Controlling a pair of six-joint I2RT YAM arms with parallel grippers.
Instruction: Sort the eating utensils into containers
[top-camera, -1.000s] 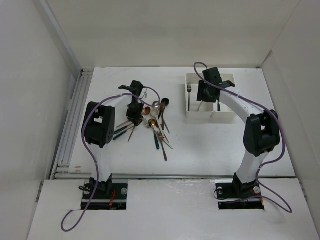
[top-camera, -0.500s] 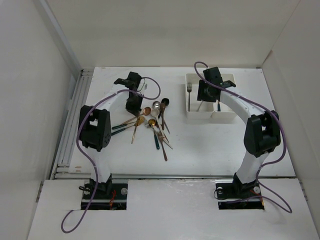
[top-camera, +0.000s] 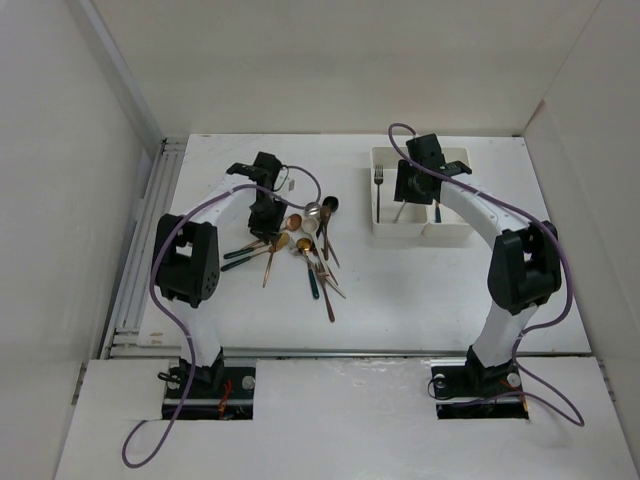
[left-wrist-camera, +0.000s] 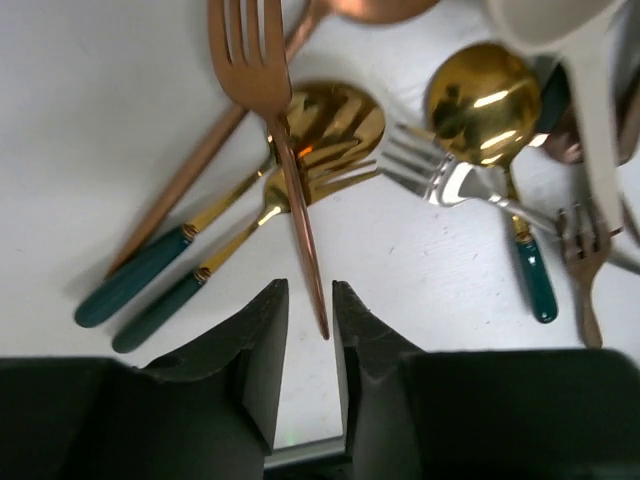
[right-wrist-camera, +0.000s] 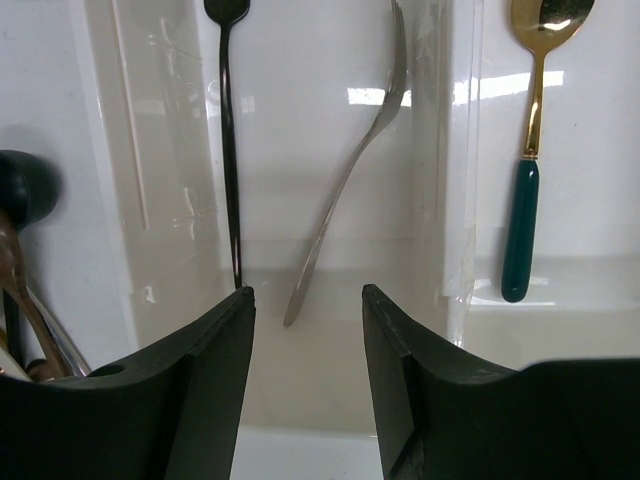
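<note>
The eating utensils (top-camera: 310, 245) lie in a loose pile left of the table's middle. My left gripper (top-camera: 266, 222) is raised above the pile's left edge. In the left wrist view its jaws (left-wrist-camera: 305, 300) are narrowly open. The handle tip of a copper fork (left-wrist-camera: 290, 170) lies below the gap between the fingertips. The containers (top-camera: 385, 228) stand at the back right. My right gripper (right-wrist-camera: 305, 300) hovers open and empty over the left compartment. That compartment holds a black fork (right-wrist-camera: 229, 150) and a silver fork (right-wrist-camera: 350, 170). The right one holds a gold spoon (right-wrist-camera: 530, 150).
A gold spoon and a gold fork with teal handles (left-wrist-camera: 335, 120), a silver fork (left-wrist-camera: 440, 175) and another gold spoon (left-wrist-camera: 480, 100) crowd around the copper fork. White walls close in the table on three sides, and a railed ledge (top-camera: 150, 250) runs along its left edge.
My left gripper drew back from the pile toward the far wall, then stayed raised above the pile's left edge. The right arm has not moved.
</note>
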